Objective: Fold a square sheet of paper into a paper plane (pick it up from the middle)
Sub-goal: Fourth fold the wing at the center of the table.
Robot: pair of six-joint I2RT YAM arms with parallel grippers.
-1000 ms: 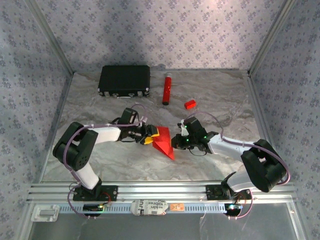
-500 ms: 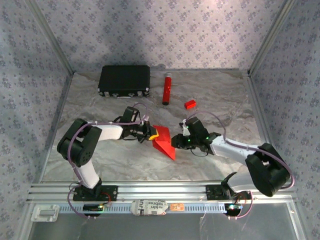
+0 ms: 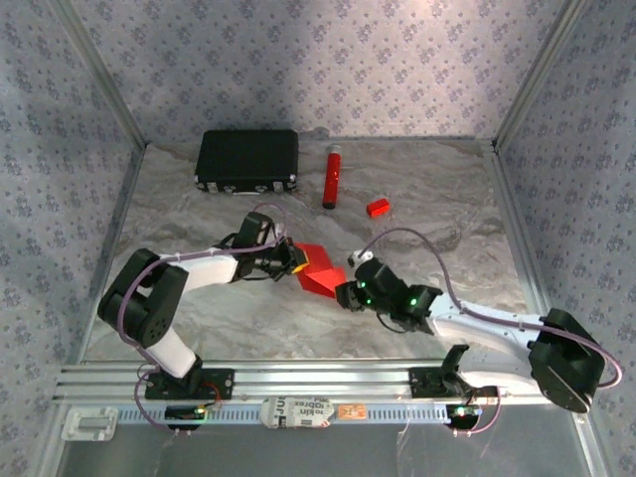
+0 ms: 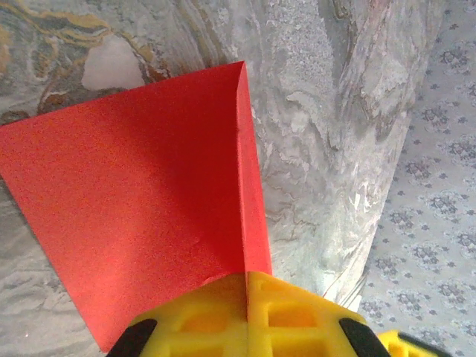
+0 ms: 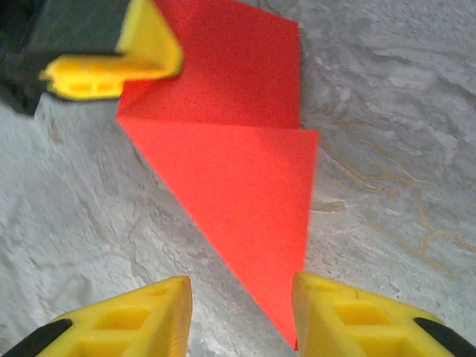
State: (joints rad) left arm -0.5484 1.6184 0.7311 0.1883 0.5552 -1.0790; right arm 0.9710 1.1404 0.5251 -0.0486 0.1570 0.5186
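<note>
The square sheet of paper [image 3: 318, 270] is bright red and folded into a pointed wedge with a crease across it, lying mid-table. My left gripper [image 3: 295, 260] is at its left end, shut on the folded edge. In the left wrist view the yellow fingers [image 4: 297, 312] meet on the paper's [image 4: 149, 201] crease. My right gripper [image 3: 343, 295] sits just off the wedge's near-right tip, open. In the right wrist view the paper's [image 5: 238, 163] narrow tip reaches between the spread fingertips of the right gripper [image 5: 242, 312], beside the right finger. The left gripper [image 5: 111, 52] shows at the top left there.
A black case [image 3: 247, 159] stands at the back left, with a red tube [image 3: 331, 177] right of it and a tiny red block [image 3: 377, 207] further right. Patterned walls close the sides and back. A metal rail [image 3: 328, 383] runs along the near edge.
My left gripper has shut on the paper's left edge. The right gripper has let go, opened and risen a little. The paper shifted slightly left.
</note>
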